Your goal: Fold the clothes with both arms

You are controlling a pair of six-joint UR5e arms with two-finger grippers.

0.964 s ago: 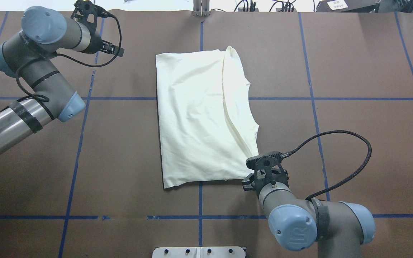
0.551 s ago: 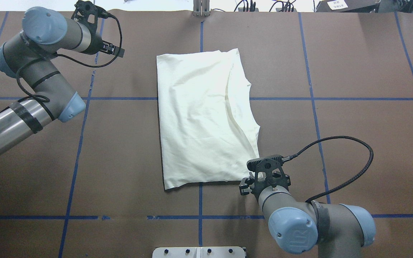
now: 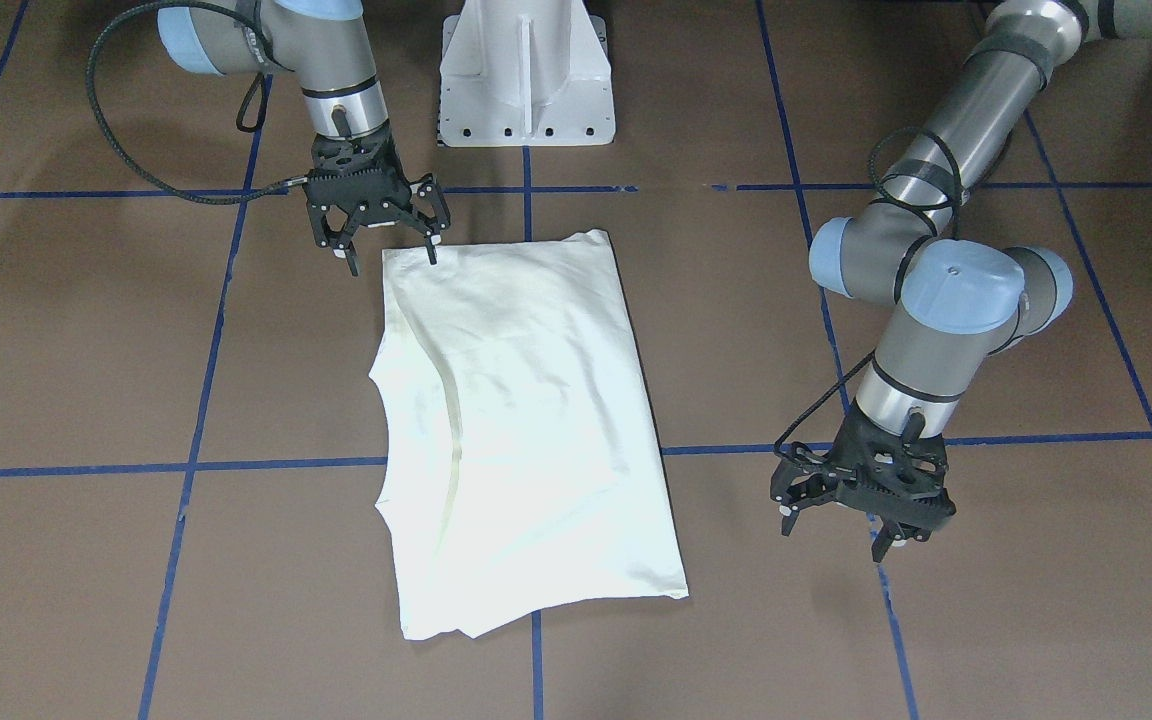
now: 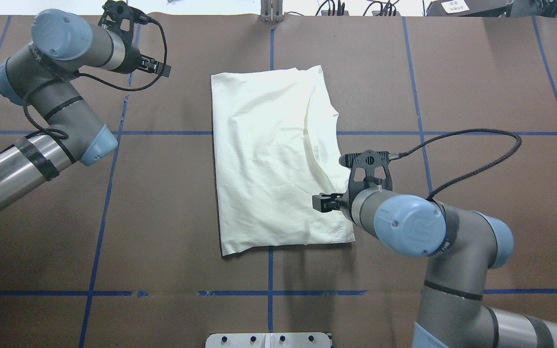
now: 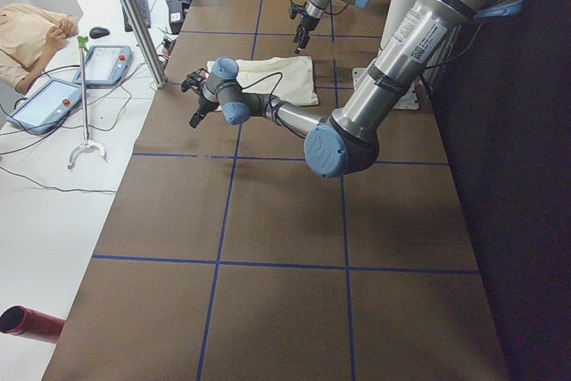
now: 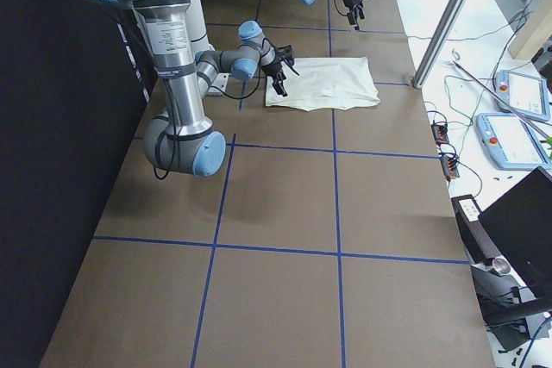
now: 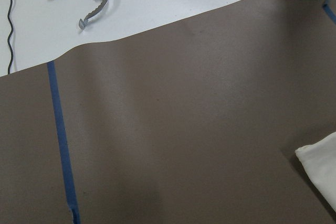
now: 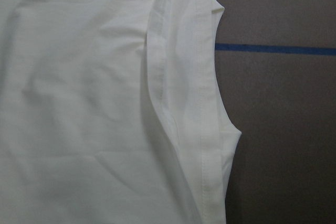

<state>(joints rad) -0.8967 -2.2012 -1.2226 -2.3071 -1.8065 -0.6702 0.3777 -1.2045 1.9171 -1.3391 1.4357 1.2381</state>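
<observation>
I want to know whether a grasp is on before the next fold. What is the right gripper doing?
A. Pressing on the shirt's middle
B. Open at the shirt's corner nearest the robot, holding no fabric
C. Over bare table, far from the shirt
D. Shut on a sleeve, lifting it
B: in the front-facing view the right gripper has its fingers spread at that corner, and the shirt lies flat on the table.

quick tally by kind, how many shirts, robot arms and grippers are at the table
shirt: 1
robot arms: 2 (left arm, right arm)
grippers: 2 (left gripper, right gripper), both with jaws open, holding nothing
total: 5
</observation>
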